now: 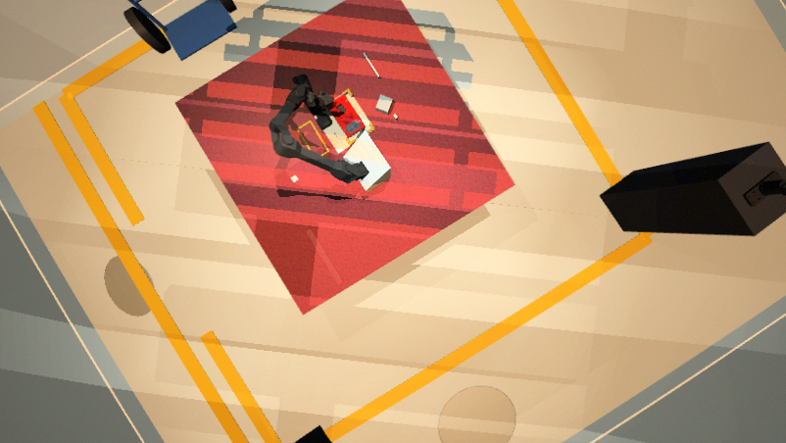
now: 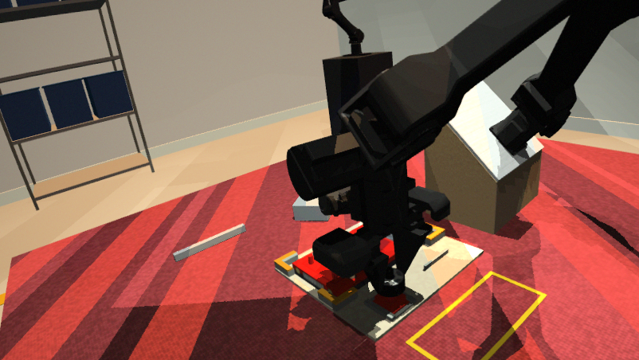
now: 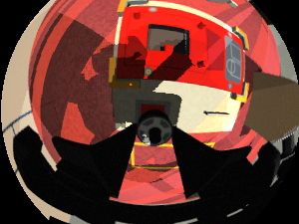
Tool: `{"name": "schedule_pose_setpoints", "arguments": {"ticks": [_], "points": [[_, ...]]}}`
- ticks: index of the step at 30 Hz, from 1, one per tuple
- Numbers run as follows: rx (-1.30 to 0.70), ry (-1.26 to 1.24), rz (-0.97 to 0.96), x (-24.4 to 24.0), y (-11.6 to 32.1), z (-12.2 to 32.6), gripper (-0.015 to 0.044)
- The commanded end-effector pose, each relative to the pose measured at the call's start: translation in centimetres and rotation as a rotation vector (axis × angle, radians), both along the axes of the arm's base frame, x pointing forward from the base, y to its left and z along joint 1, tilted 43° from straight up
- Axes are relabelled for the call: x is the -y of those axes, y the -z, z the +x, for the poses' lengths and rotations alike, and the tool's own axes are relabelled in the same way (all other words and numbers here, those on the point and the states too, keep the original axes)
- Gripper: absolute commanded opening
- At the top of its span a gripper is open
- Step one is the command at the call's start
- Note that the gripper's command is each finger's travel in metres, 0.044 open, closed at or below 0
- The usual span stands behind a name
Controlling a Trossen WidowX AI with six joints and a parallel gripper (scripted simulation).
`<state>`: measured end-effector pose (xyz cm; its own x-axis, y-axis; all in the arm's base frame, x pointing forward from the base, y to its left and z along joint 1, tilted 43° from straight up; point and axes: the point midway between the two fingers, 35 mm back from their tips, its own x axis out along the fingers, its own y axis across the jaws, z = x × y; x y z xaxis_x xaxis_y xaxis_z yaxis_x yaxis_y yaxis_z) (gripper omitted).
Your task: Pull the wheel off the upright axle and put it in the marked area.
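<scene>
The gripper (image 2: 388,280) has its two dark fingers clenched on the wheel (image 3: 153,126), which sits right between the tips. The wheel looks to be down on its upright axle over the small red base (image 2: 391,303); the axle itself is hidden inside it, so I cannot tell whether the wheel has risen at all. From the wrist view the wheel fills the gap between the fingers, seen end-on, its round face looking straight up the hand.

That is what the coming pull turns on, to my eye: the axle's long axis runs vertically, in line with the fingers, so the wheel should come off only straight upward along it. Any sideways drag would likely bind it on the post or tip the base.

Just beyond the fingertips lies the red board (image 2: 322,272) with yellow corners, on the pale plate (image 2: 452,261). Off to one side of the fingers, clear of the plate's edge, is the marked area (image 2: 474,315) outlined in yellow. Farther back stand a tan block (image 2: 474,192) and a loose grey bar (image 2: 209,241) on the red carpet.
</scene>
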<state>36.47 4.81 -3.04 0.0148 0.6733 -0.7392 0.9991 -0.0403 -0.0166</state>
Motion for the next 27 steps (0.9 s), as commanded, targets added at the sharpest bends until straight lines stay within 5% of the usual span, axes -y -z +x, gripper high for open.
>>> {"name": "schedule_pose_setpoints", "arguments": {"ticks": [1,27], "points": [[0.002,-0.002,0.000,0.18,-0.16,-0.02,0.0000],[0.003,0.001,0.001,0.77,-0.78,-0.02,0.0000]]}}
